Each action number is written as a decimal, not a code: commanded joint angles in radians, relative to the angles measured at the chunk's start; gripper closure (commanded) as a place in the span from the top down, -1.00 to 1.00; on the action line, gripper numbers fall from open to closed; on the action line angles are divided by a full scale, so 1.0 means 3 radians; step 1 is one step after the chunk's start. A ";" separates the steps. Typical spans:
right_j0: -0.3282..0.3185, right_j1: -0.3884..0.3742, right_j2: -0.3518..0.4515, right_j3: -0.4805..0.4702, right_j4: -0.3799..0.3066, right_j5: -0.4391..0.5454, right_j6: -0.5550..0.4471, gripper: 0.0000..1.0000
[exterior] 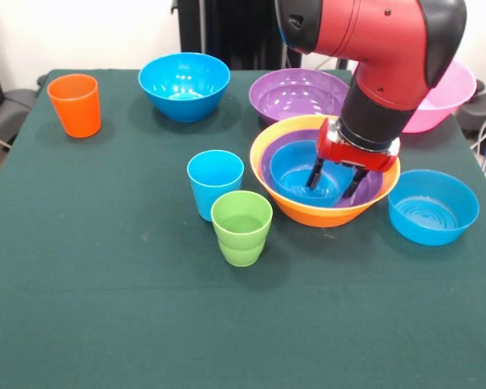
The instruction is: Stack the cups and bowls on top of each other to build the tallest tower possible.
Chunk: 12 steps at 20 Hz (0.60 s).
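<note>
Pink bowl (462, 93) half hidden behind arm (381, 49).

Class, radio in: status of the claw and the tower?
Claw open, down astride blue bowl's rim. Tower: blue in purple in orange bowl. Cups apart, none in the way.

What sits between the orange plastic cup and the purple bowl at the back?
Front view: a glossy blue plastic bowl stands between the orange plastic cup and the empty purple bowl, touching neither.

Glossy plastic bowls (184, 85), matt cloth (105, 308)
</note>
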 commanded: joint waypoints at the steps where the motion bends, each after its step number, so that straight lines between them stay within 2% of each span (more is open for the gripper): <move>1: 0.0001 0.0155 0.0281 -0.0112 0.0053 0.0056 0.0425 1.00; 8: 0.0006 0.0178 0.0299 -0.0181 0.0041 0.0109 0.0374 1.00; 9: 0.0008 0.0176 0.0300 -0.0180 0.0039 0.0105 0.0372 -1.00; 12: 0.0013 0.0171 0.0301 -0.0180 0.0042 0.0110 0.0372 -1.00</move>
